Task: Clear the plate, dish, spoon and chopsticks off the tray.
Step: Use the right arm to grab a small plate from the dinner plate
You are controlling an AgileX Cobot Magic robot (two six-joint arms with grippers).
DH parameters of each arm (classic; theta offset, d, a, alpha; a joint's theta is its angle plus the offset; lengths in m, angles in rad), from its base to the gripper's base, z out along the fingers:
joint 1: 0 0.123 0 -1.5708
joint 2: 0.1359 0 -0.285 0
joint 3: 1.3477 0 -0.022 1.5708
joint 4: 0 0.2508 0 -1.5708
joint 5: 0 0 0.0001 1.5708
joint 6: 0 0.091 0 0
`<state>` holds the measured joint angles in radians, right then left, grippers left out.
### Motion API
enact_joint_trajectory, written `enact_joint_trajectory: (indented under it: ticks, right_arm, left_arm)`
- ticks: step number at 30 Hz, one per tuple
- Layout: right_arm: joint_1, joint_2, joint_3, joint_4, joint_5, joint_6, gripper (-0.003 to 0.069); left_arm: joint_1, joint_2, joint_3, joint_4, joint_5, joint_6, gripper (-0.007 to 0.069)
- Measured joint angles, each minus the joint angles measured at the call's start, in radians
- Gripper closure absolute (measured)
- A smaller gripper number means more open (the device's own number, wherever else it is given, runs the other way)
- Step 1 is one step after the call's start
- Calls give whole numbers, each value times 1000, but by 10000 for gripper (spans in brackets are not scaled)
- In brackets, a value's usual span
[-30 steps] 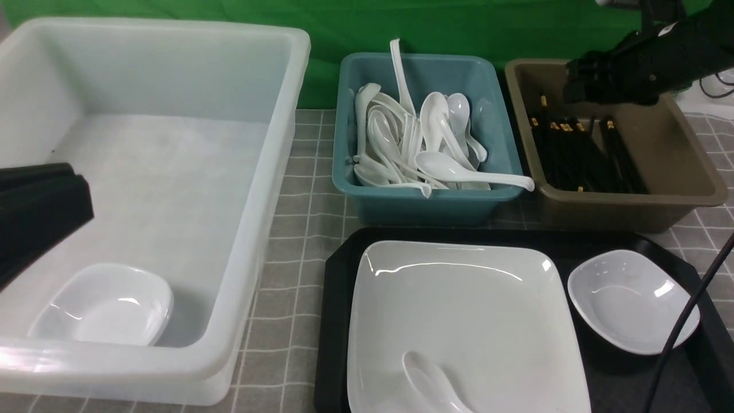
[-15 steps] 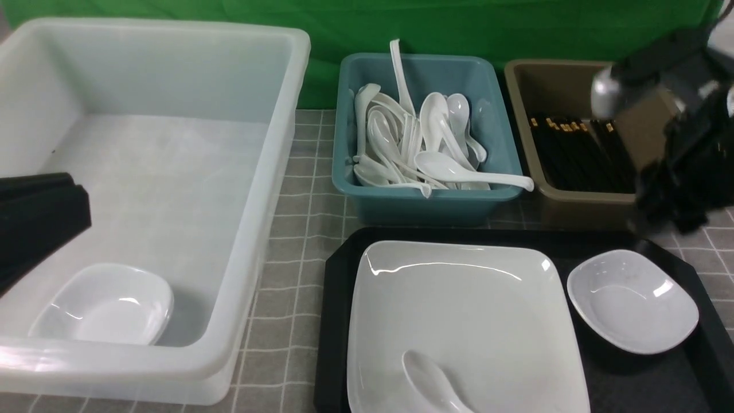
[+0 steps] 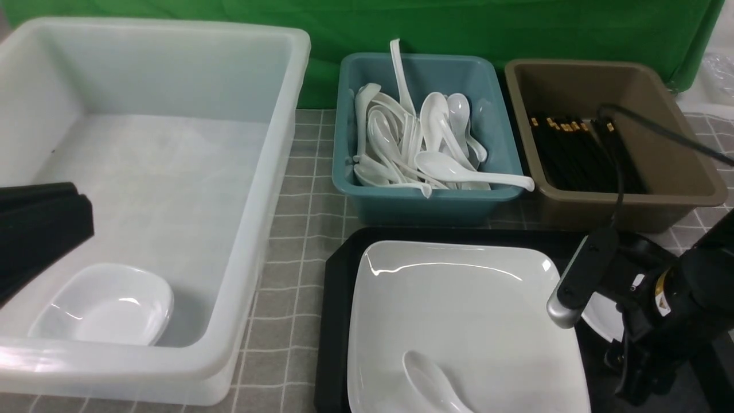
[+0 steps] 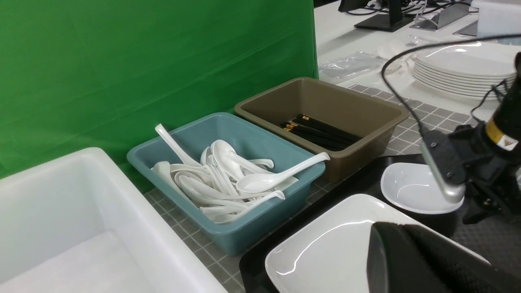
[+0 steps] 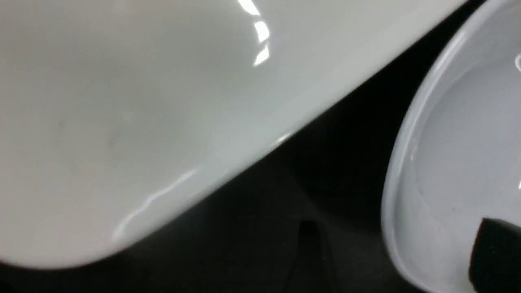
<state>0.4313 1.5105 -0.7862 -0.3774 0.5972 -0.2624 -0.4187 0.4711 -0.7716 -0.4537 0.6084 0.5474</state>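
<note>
The white plate (image 3: 464, 310) fills the left of the black tray (image 3: 335, 321), with the spoon (image 3: 430, 384) lying on its near part. The small dish (image 4: 411, 187) sits on the tray's right side, mostly hidden in the front view by my right arm (image 3: 659, 315). My right gripper (image 5: 401, 252) is open astride the dish's rim (image 5: 403, 171), one finger (image 5: 494, 256) inside the bowl and the other outside over the tray. Black chopsticks (image 3: 579, 152) lie in the brown bin. My left gripper (image 4: 386, 228) is shut and empty; it hangs over the white tub (image 3: 287, 115).
The white tub holds another small dish (image 3: 106, 304). Behind the tray stand a teal bin (image 3: 424, 203) with several white spoons and a brown bin (image 3: 676, 155). A stack of plates (image 4: 460, 69) sits on the far table. A cable (image 3: 619, 172) trails from my right arm.
My right arm has swung from above the brown bin down to the tray and now straddles the dish's rim. The left arm has hardly moved.
</note>
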Motion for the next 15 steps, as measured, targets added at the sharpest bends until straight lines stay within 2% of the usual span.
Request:
enact_joint_trajectory:
  ticks: [6, 11, 15]
  right_arm:
    - [0, 111, 0, -69, -61, 12, 240]
    - [0, 136, -2, -89, -80, 13, 418]
    - [2, 116, -22, -94, -43, 19, 503]
  left_arm:
    - [0, 0, 0, 0, 5, -1, 604]
    - [0, 0, 0, 0, 8, -1, 604]
    - [0, 0, 0, 0, 11, -1, 604]
